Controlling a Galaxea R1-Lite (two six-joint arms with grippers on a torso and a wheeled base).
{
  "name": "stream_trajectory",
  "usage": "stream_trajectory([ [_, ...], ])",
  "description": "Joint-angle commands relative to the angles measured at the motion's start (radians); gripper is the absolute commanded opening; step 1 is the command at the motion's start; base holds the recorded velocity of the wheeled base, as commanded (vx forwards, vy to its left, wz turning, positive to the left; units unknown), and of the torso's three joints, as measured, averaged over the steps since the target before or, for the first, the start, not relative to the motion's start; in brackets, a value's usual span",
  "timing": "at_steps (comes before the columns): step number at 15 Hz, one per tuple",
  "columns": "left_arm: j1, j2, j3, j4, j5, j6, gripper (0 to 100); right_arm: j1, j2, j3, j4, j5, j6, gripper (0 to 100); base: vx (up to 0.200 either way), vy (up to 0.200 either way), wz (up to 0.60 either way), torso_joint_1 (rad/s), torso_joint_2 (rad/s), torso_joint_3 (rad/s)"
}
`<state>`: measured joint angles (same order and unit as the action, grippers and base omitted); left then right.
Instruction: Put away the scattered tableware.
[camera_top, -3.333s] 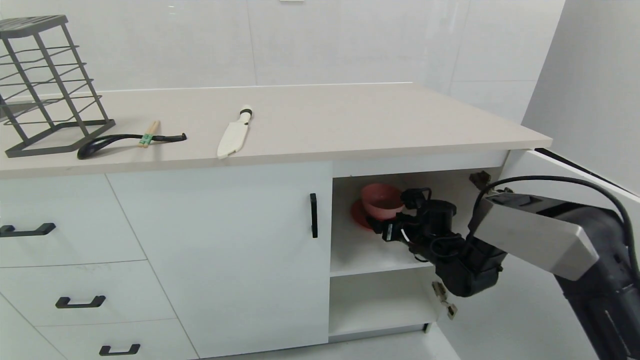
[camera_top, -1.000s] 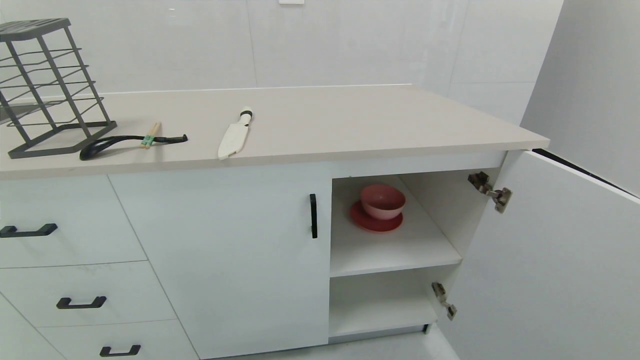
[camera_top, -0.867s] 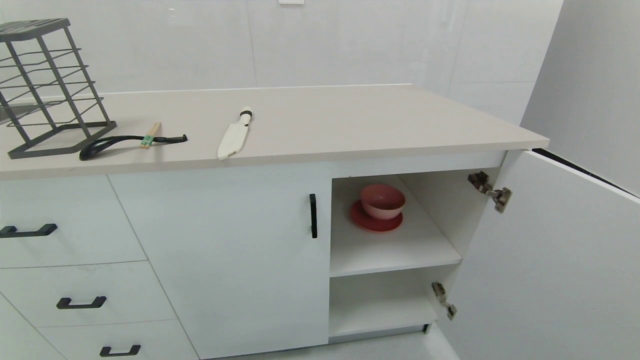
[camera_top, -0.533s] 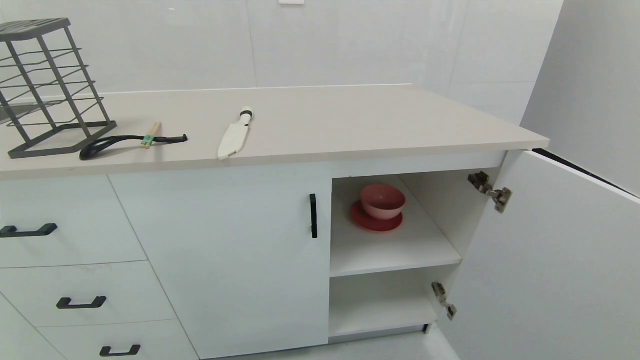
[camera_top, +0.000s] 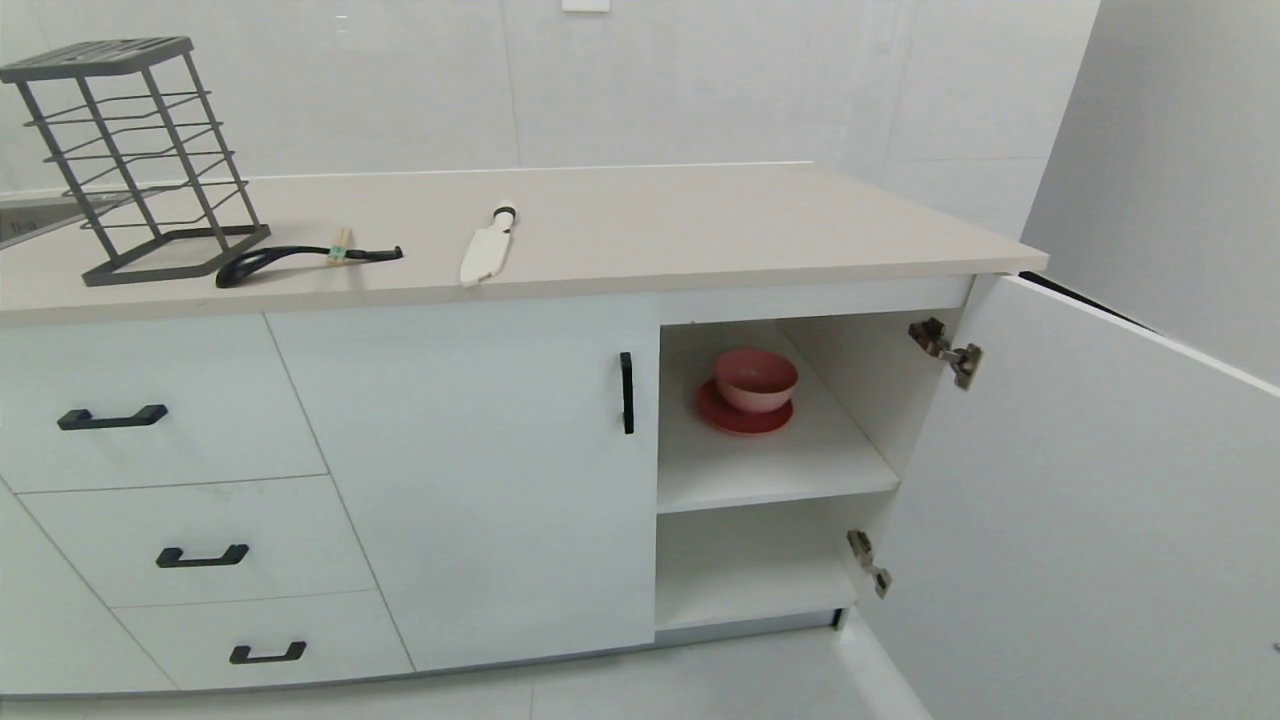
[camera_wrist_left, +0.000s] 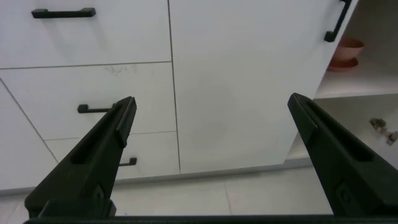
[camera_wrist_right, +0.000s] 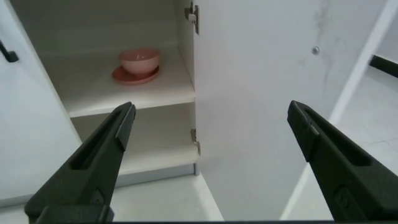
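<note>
While the bowl (camera_top: 755, 379) sits on the plate (camera_top: 742, 420) inside the open cabinet (camera_top: 852, 385), your left gripper (camera_wrist_left: 211, 102) and right gripper (camera_wrist_right: 209, 109) gape empty.

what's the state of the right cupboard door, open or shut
Open. The right cupboard door is swung out on its hinges, exposing the pink bowl on the red plate on the upper shelf.

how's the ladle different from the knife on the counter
The ladle is black and curved; the knife is cream with a straight blade. The ladle lies along the front edge of the counter; the knife points toward that edge. The ladle has chopsticks across its handle; the knife lies alone. Both lie flat on the counter.
</note>
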<state>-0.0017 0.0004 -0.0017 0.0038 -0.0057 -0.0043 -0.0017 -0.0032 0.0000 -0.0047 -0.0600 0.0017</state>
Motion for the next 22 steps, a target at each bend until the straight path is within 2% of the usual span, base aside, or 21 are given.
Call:
stream_trajectory([
  [1, 0.0, 0.0, 0.0, 0.001, 0.0, 0.0, 100, 0.0, 0.003, 0.0, 0.0, 0.0, 0.0, 100, 0.0, -0.2, 0.0, -0.007, 0.0, -0.002],
  [7, 0.0, 0.0, 0.0, -0.001, 0.0, -0.005, 100, 0.0, 0.003, 0.0, 0.0, 0.0, -0.003, 100, 0.0, -0.2, 0.0, 0.002, 0.0, 0.005],
  [9, 0.0, 0.0, 0.0, -0.001, 0.0, -0.005, 100, 0.0, 0.003, 0.0, 0.0, 0.002, -0.002, 100, -0.2, -0.2, 0.0, 0.002, 0.0, 0.0],
  [13, 0.0, 0.0, 0.0, -0.001, 0.0, -0.002, 100, 0.0, 0.003, 0.0, 0.0, 0.0, 0.0, 100, -0.2, 0.0, 0.0, 0.004, 0.0, 0.0],
  [15, 0.0, 0.0, 0.0, -0.001, 0.0, -0.003, 100, 0.0, 0.003, 0.0, 0.0, 0.0, 0.0, 100, -0.2, -0.2, 0.0, 0.002, 0.0, 0.0],
  [22, 0.0, 0.0, 0.0, 0.001, -0.002, -0.003, 100, 0.0, 0.003, 0.0, 0.0, 0.0, 0.0, 100, 0.0, -0.2, 0.0, 0.0, 0.0, 0.002],
])
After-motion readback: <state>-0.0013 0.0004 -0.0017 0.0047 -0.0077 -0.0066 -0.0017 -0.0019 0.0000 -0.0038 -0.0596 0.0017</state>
